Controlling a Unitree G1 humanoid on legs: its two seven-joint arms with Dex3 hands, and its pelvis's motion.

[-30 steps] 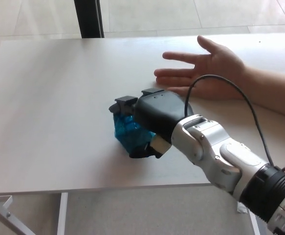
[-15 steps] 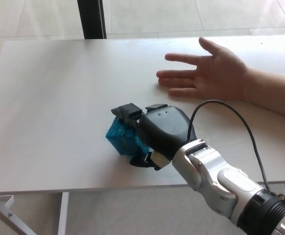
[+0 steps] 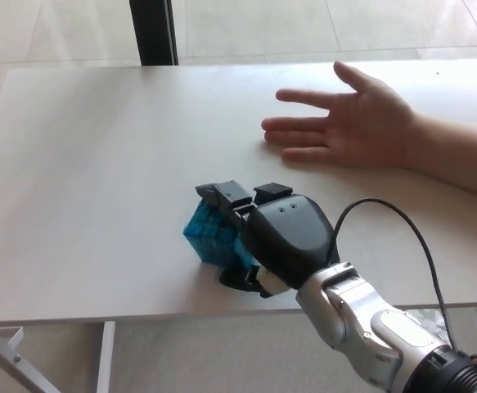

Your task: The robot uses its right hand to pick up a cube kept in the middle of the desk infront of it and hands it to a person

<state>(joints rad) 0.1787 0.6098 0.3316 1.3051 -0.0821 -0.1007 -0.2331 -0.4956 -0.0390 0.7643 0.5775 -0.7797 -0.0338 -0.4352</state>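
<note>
Two thick black fingers (image 3: 226, 196) of your robot's right hand (image 3: 275, 241) curl over the top of the translucent blue plastic cube (image 3: 209, 233), and the thumb shows low at the near side; the fingers look clamped on the cube, with the palm pressed against its right face. You can see the cube near the front edge of the white rectangular desk (image 3: 91, 164), about mid-width; whether its base rests on the surface or has cleared it, you cannot tell from this angle, though it sits tilted in the grasp.

Behind the hand, the silver forearm (image 3: 369, 323) runs off toward the lower right corner, with a black cable (image 3: 402, 225) looping above the wrist; the left hand does not show at all.

Judging progress: the grasp appears made, so the first part of the job looks done or nearly so; you should count the lift as unconfirmed. What remains is the whole handover. A person's open hand (image 3: 357, 123) lies palm up on the desk at the far right, fingers spread, well apart from the cube; you would need to raise the cube, carry it back and to the right, set it over that palm, then release.
</note>
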